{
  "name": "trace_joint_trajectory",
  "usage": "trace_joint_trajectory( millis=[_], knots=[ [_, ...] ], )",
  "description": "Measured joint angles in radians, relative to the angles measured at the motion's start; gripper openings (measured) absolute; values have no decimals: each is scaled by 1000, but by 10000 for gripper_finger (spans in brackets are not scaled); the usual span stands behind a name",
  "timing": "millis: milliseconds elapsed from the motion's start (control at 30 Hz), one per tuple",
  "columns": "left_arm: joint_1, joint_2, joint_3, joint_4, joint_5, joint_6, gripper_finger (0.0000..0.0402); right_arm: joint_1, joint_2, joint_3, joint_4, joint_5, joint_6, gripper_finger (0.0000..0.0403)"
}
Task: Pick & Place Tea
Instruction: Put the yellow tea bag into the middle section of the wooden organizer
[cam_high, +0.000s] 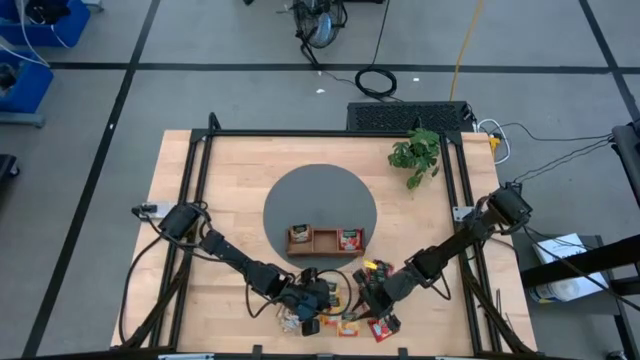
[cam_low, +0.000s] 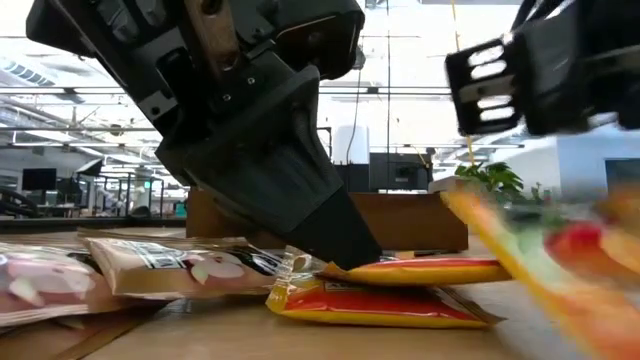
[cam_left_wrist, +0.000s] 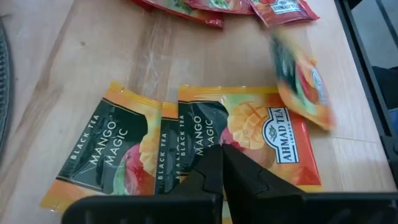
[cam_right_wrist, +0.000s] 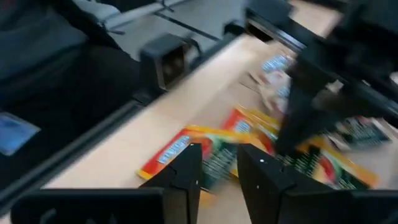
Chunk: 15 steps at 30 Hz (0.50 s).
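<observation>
Three orange Mango Magic tea packets (cam_left_wrist: 186, 143) lie overlapped on the wooden table (cam_high: 200, 190) near its front edge, and your left gripper (cam_left_wrist: 222, 163) stands tip-down on them, fingers pressed together, pinching nothing. Beside it your right gripper (cam_right_wrist: 219, 163) hovers with fingers parted by a narrow gap; an orange packet (cam_right_wrist: 186, 152) is in the air by its tips, not held. Red packets (cam_left_wrist: 217, 9) lie just beyond the orange ones, and beige packets (cam_low: 150, 262) rest beside the left gripper. On the grey round mat (cam_high: 320, 195) sits the wooden tray (cam_high: 326, 240), one end compartment holding a red packet (cam_high: 349, 239).
</observation>
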Motion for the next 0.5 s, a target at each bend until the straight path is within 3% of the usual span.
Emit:
trace_joint_trajectory(
  millis=[300,500],
  knots=[
    [0,1,0,8,-8,-2,18,43,0,0,24,32,8,76],
    [0,2,0,8,-10,-1,18,33,43,0,30,70,55,90]
  ],
)
